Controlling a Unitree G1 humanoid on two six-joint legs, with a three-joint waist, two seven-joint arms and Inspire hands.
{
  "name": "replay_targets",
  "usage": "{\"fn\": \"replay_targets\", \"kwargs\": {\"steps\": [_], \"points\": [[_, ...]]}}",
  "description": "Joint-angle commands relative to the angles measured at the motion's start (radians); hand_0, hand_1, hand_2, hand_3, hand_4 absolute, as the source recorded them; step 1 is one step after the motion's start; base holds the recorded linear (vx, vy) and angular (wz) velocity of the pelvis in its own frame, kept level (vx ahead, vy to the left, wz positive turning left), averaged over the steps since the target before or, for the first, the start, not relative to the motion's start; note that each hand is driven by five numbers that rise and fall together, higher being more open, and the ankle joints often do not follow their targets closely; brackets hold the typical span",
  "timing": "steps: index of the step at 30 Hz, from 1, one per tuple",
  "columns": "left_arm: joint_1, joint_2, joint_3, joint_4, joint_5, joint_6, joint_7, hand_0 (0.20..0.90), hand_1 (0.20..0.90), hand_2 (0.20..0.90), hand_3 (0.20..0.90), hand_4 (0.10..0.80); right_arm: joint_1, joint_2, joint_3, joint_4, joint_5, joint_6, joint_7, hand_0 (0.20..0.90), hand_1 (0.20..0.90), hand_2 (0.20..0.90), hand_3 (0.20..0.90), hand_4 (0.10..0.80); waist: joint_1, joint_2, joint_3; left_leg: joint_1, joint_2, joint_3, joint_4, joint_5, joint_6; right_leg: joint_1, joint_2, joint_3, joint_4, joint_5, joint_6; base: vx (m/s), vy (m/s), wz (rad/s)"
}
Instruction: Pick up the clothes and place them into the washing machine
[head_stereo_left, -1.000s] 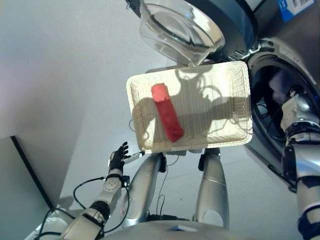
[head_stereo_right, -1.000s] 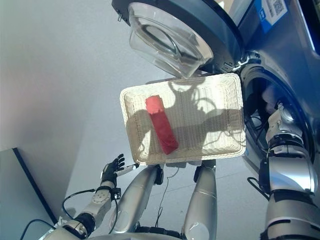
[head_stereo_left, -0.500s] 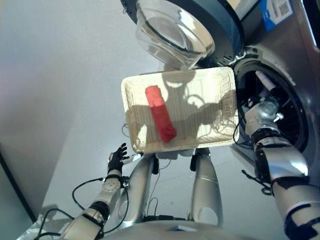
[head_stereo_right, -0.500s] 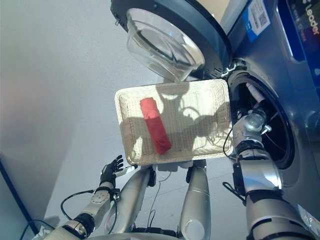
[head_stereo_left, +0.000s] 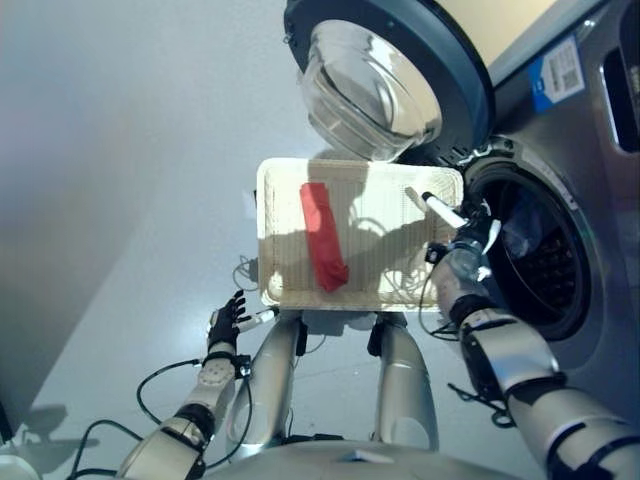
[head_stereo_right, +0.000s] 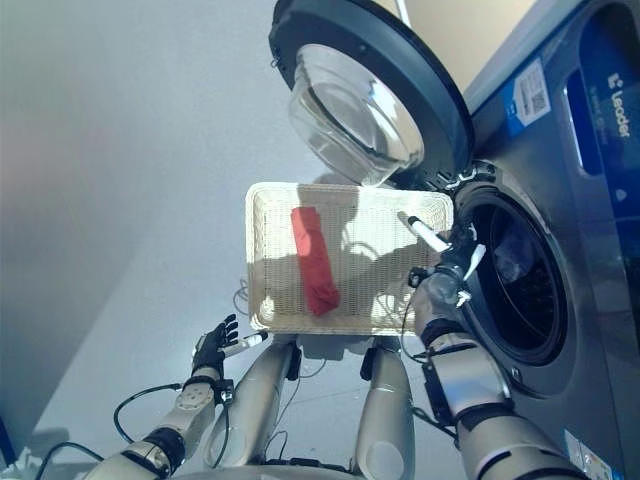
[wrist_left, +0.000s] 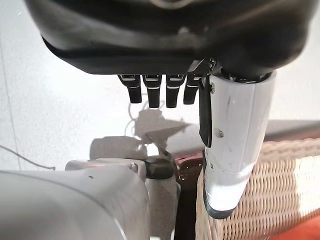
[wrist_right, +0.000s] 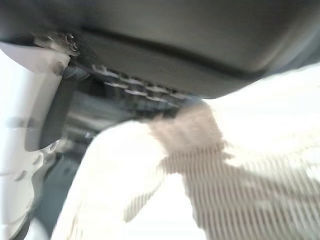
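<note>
Pale grey floor (head_stereo_left: 120, 200) fills the background. At the lower left, the left hand (head_stereo_left: 224, 325) is held open beside the legs, fingers straight, nothing gripped. The right hand (head_stereo_left: 462, 245) is seen at the wicker basket's (head_stereo_left: 275, 290) right edge, fingers relaxed and empty. A rolled red cloth (head_stereo_left: 323, 235) lies in the basket. To the right of it, the washing machine (head_stereo_right: 560, 230) stands with its round door (head_stereo_right: 370, 95) swung open.

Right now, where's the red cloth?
In the head views the red cloth lies in the left half of the wicker basket in front of the robot, left of the open washing machine, with neither hand on it.
</note>
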Motion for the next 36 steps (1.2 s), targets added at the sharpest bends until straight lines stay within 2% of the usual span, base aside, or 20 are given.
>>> {"fn": "replay_targets", "kwargs": {"steps": [1,9,13,27,31,32,33,36], "points": [[0.011,0.042,0.033,0.080,0.020,-0.008,0.035,0.900,0.900,0.900,0.900,0.800,0.057,-0.010,0.021,-0.066,-0.018,-0.037,0.007,0.900,0.900,0.900,0.900,0.800,0.034,-0.040,-0.021,-0.050,0.015,0.015,0.057,-0.023,-0.103,0.051,-0.006,-0.003,-0.028,-0.021,0.002,0.019,-0.066,0.14],[0.009,0.061,0.057,0.095,0.052,0.000,0.042,0.900,0.900,0.900,0.900,0.800,0.165,0.059,0.090,-0.101,-0.092,-0.025,0.031,0.900,0.900,0.900,0.900,0.800,0.060,-0.093,-0.025,-0.024,0.015,-0.013,0.061,-0.024,-0.106,0.106,0.002,-0.048,-0.035,-0.028,0.004,0.025,-0.041,0.17],[0.005,0.072,0.062,0.094,0.055,-0.001,0.046,0.900,0.900,0.900,0.900,0.800,0.197,0.076,0.122,-0.094,-0.140,-0.011,0.037,0.900,0.900,0.900,0.900,0.800,0.074,-0.107,-0.027,-0.021,0.012,-0.028,0.065,-0.023,-0.107,0.119,-0.001,-0.068,-0.034,-0.033,0.004,0.034,-0.033,0.12],[-0.011,0.118,0.071,0.073,0.076,-0.011,0.089,0.900,0.900,0.900,0.900,0.800,0.181,0.112,0.246,-0.092,-0.328,0.018,-0.012,0.900,0.900,0.900,0.900,0.800,0.155,-0.132,-0.003,-0.053,-0.009,-0.088,0.069,-0.009,-0.113,0.118,-0.009,-0.131,0.000,-0.061,0.004,0.022,-0.018,0.18],[-0.014,0.128,0.075,0.062,0.077,-0.013,0.103,0.900,0.900,0.900,0.900,0.800,0.166,0.120,0.249,-0.076,-0.346,0.024,-0.029,0.900,0.900,0.900,0.900,0.800,0.174,-0.132,0.008,-0.065,-0.016,-0.104,0.076,-0.009,-0.114,0.116,-0.013,-0.146,0.014,-0.073,0.002,0.025,-0.009,0.18],[-0.016,0.133,0.074,0.051,0.072,-0.018,0.111,0.900,0.900,0.900,0.900,0.800,0.157,0.124,0.256,-0.063,-0.370,0.032,-0.043,0.900,0.900,0.900,0.900,0.800,0.190,-0.127,0.014,-0.074,-0.021,-0.116,0.082,-0.008,-0.114,0.112,-0.018,-0.158,0.032,-0.081,0.002,0.122,-0.071,0.27],[-0.018,0.136,0.066,0.043,0.077,-0.020,0.116,0.900,0.900,0.900,0.900,0.800,0.144,0.120,0.264,-0.036,-0.397,0.048,-0.055,0.900,0.900,0.900,0.900,0.800,0.195,-0.129,0.012,-0.067,-0.023,-0.122,0.085,-0.041,-0.118,0.117,-0.018,-0.157,0.047,-0.116,0.007,0.133,-0.077,0.27],[-0.025,0.144,0.059,0.024,0.080,-0.023,0.126,0.900,0.900,0.900,0.900,0.800,0.111,0.128,0.278,0.001,-0.459,0.070,-0.080,0.900,0.900,0.900,0.900,0.800,0.214,-0.121,0.021,-0.090,-0.039,-0.132,0.116,-0.051,-0.116,0.105,-0.024,-0.167,0.086,-0.141,0.004,0.050,-0.001,0.32]]}}
